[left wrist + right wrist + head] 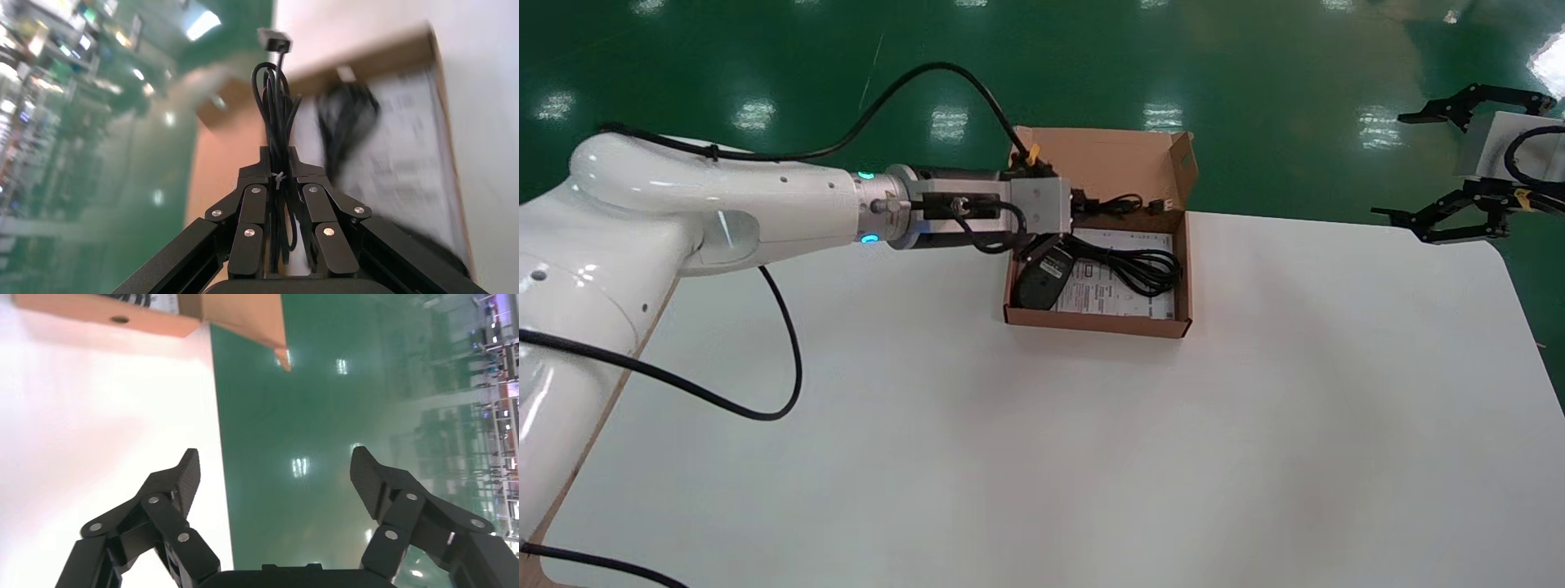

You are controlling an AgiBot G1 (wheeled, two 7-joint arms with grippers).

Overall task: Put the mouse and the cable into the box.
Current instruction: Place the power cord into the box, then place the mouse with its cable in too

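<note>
While a white bench [1091, 449] fills most of the head view, the robot's left arm [723, 204] reaches in from the bench's left edge toward the middle of its far edge. An open brown cardboard box [1099, 320] sits at that far edge, its lid flap [1107, 155] standing up over the green floor behind it.

The right pincer [1389, 166] is in motion beyond the far right corner of the bench, its fingers spread wide with nothing between them.

The left pincer [1083, 204] is over the far left part of the box, closed tight on a bundled black cable [1120, 202]. The left wrist view shows the bundle [276, 104] clamped between the two fingers and sticking out past their tips, a plug at its free end. The cable is held above the box's far side, in front of the flap.

A printed sheet [1120, 294] lines the box floor. The black mouse [1038, 282] lies in the box's near left corner, below the pincer, and its own coiled cord [1144, 269] rests on the sheet beside it.
</note>
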